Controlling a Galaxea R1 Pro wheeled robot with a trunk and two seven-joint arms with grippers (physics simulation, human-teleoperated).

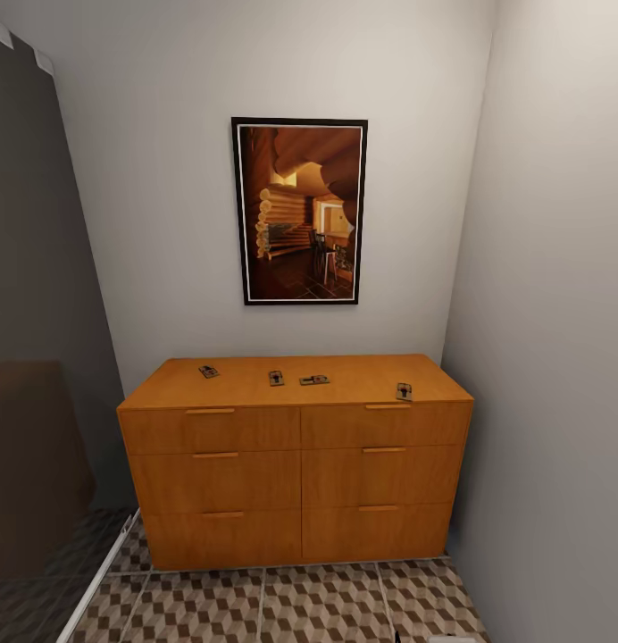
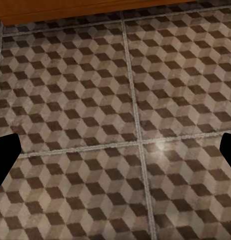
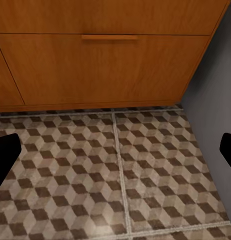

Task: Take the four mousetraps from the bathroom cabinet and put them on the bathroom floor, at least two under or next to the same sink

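Several mousetraps lie on the flat top of the orange-brown cabinet (image 1: 255,482): one at the left (image 1: 208,371), two near the middle (image 1: 276,378) (image 1: 314,379), and one at the right front edge (image 1: 404,391). The cube-patterned bathroom floor (image 1: 282,607) runs in front of it. My left gripper (image 2: 115,155) is open above bare floor tiles (image 2: 115,100), with the cabinet's base (image 2: 70,10) just ahead. My right gripper (image 3: 115,155) is open too, low over the floor (image 3: 95,175) and facing the cabinet's bottom right drawer (image 3: 105,70). The sink is out of view.
A framed picture (image 1: 300,212) hangs above the cabinet. A grey wall (image 1: 559,357) closes the right side, tight against the cabinet. A dark panel (image 1: 32,357) with a white floor rail (image 1: 99,576) bounds the left.
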